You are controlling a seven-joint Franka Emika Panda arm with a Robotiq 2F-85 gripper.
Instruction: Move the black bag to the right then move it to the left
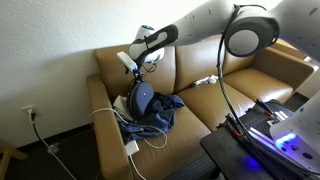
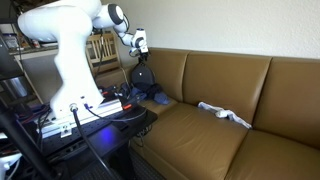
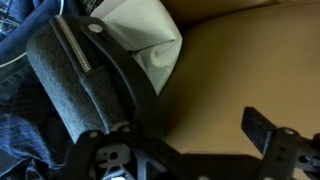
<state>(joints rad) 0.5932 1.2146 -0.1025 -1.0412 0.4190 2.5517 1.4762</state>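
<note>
Presently catalogued:

- Gripper point(image 1: 129, 62): upper centre-left in an exterior view, on the arm reaching in from the upper right. It hangs just above the black bag point(image 1: 143, 97). The claw is released. In the wrist view the fingers point(image 3: 268, 132) stand wide apart along the bottom edge, with bare tan leather in the gap.
- Black bag: lower centre-left, upright on the sofa point(image 1: 190, 102), leaning against the backrest of the end seat. In the wrist view its zipped fabric fills the left of the frame, and a black strap point(image 3: 130, 78) crosses it diagonally.
- Dark blue garment point(image 1: 166, 112): crumpled against the bag's base.
- White cable point(image 1: 108, 116): looped over the seat's front edge.
- Charger point(image 1: 131, 147): below the cable, lower centre-left.
</note>
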